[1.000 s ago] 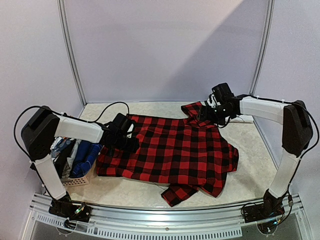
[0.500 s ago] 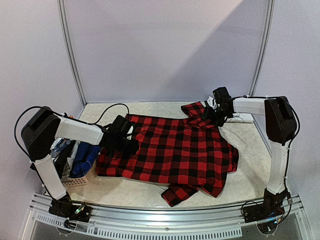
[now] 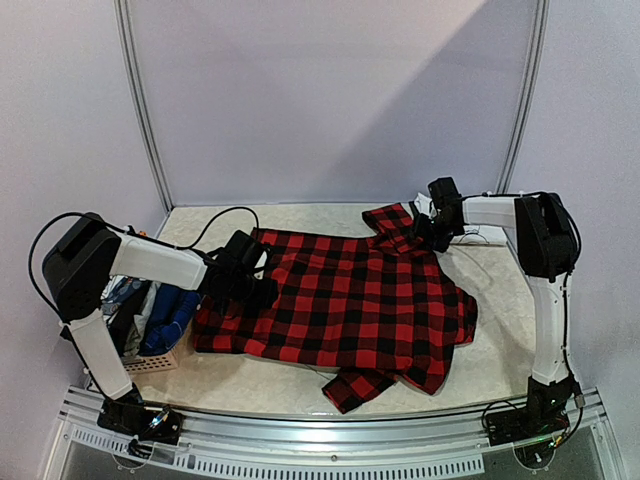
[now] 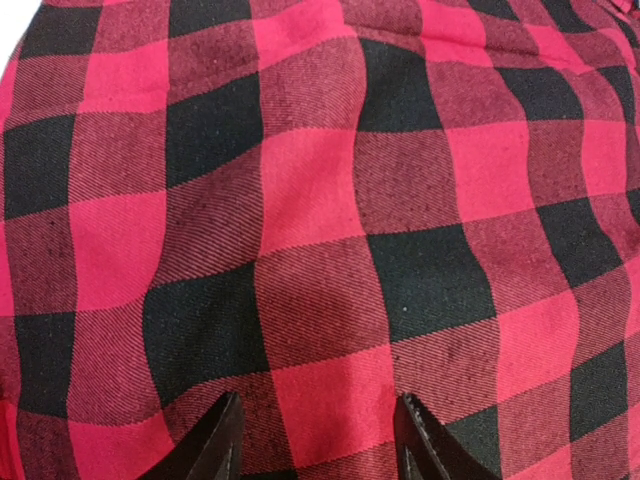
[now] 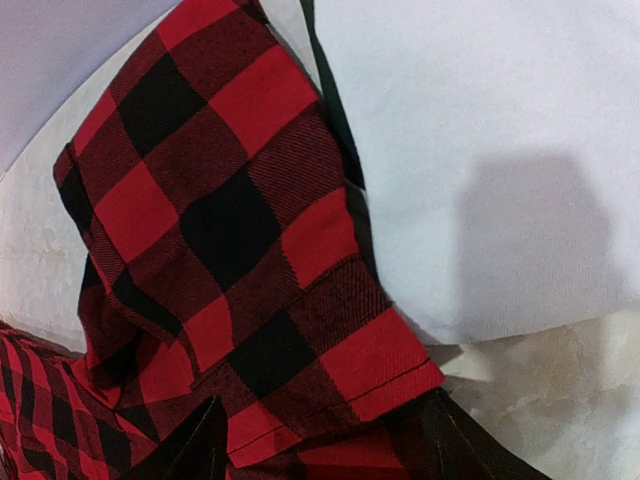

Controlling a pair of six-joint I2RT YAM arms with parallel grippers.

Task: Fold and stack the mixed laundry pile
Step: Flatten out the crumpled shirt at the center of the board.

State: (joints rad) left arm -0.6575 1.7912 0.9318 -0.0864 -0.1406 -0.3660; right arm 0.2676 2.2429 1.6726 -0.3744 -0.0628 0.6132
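Marbled surface (image 3: 505, 280) bears the shirt (image 3: 350, 300) laid flat; left pincer (image 4: 320, 400) and right pincer (image 5: 325, 400), both spread, flank it, apparently for folding.

Red-black plaid flannel shirt (image 3: 340, 300) lies spread across pale marbled tabletop (image 3: 500, 345), w/ one sleeve poking out at near edge. L gripper (image 3: 248, 272) down on shirt's left edge, R gripper (image 3: 428, 228) at its far-right corner; fingers partly open on both. Small pinkish woven basket (image 3: 150, 362) at table's left, blue & navy garments (image 3: 165, 315) stuffed inside, just beside L arm.
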